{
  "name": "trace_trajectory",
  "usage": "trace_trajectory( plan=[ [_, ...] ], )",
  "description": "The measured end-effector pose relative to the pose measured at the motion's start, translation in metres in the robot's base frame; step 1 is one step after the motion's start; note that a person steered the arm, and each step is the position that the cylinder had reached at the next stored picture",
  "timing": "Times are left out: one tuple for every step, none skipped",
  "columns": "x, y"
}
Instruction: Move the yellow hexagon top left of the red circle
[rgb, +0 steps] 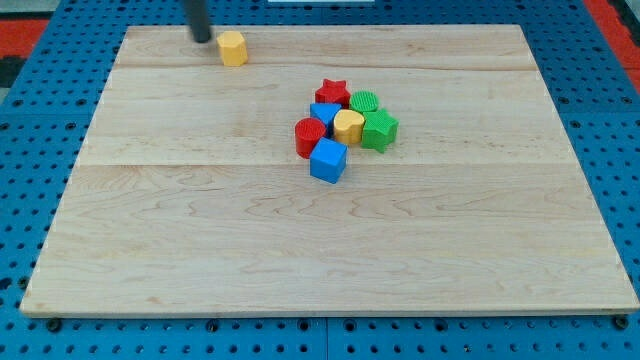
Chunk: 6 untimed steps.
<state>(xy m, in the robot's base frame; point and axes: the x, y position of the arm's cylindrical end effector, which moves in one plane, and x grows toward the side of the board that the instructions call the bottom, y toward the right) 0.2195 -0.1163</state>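
Note:
The yellow hexagon (233, 47) stands near the top edge of the wooden board, left of centre. My tip (203, 39) is just to its left, a small gap apart. The red circle (309, 136) sits at the left side of a tight cluster near the board's middle, well down and to the right of the hexagon.
The cluster also holds a red star (332, 93), a green circle (365, 102), a green block (380, 130), a yellow heart-like block (348, 126), a blue block (323, 113) and a blue cube (328, 160). The board (200, 250) lies on a blue pegboard.

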Motion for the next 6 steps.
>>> trace_trajectory(
  plan=[
    [0.026,0.115],
    [0.019,0.069],
    [-0.006,0.048],
    [0.059,0.077],
    [0.106,0.059],
    [0.113,0.074]
  ],
)
